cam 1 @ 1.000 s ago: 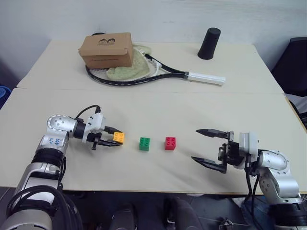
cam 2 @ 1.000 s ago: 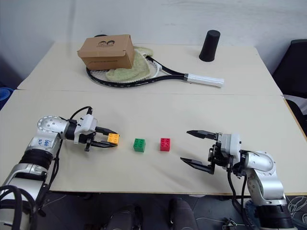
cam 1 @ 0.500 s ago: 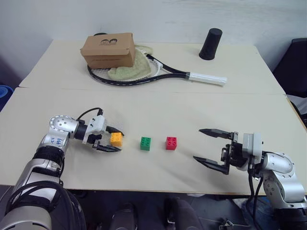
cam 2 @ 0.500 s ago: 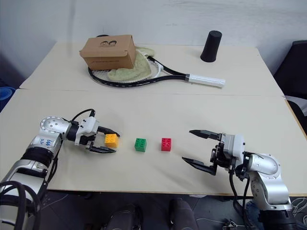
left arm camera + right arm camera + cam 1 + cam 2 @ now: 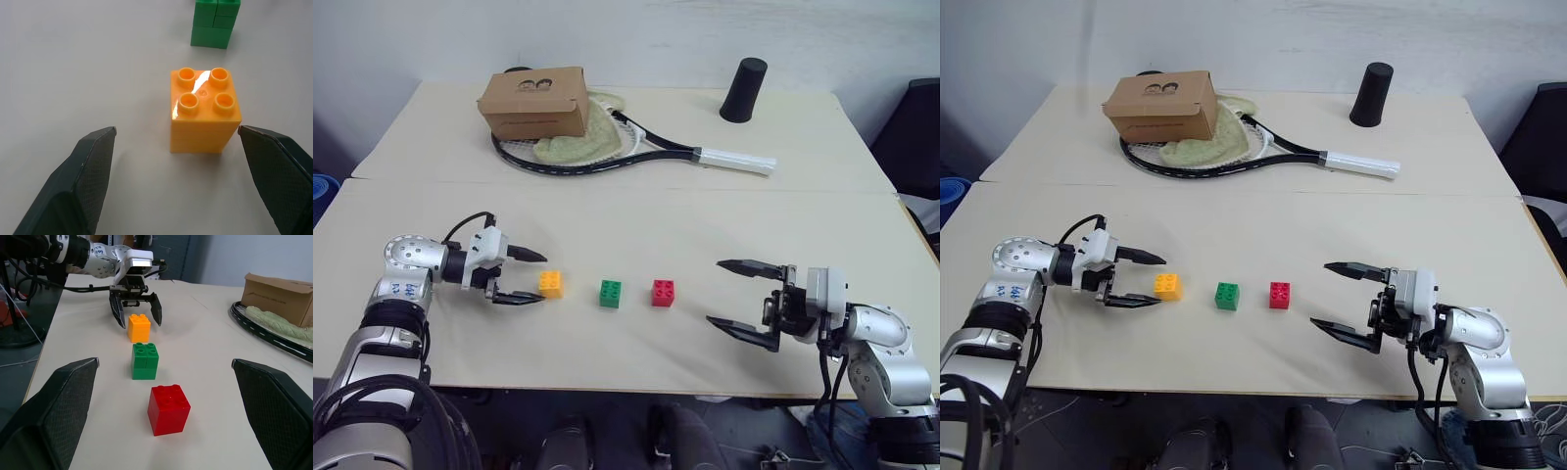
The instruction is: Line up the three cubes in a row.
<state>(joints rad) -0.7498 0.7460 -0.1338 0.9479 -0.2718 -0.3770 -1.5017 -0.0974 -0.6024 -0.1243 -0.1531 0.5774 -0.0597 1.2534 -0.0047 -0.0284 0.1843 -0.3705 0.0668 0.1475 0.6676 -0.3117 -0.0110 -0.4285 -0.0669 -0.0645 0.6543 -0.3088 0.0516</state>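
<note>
Orange-yellow cube (image 5: 550,283), green cube (image 5: 609,293) and red cube (image 5: 662,292) sit in a row on the desk (image 5: 626,225). Left end effector (image 5: 529,277) is spread, just beside orange-yellow; right end effector (image 5: 729,293) spread too. Cardboard box (image 5: 532,102) bears a round printed logo (unreadable).

Three bricks (image 5: 608,291) sit in a row at the frame's lower centre on the tabletop (image 5: 626,220); box (image 5: 532,102), racket (image 5: 636,152) and cup (image 5: 743,90) lie across the top.

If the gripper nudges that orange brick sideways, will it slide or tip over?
The orange brick probably slides: it sits flat and squat on the smooth table. Its glossy plastic looks stiff, light and somewhat slippery. A push high near the studs might tip it.
</note>
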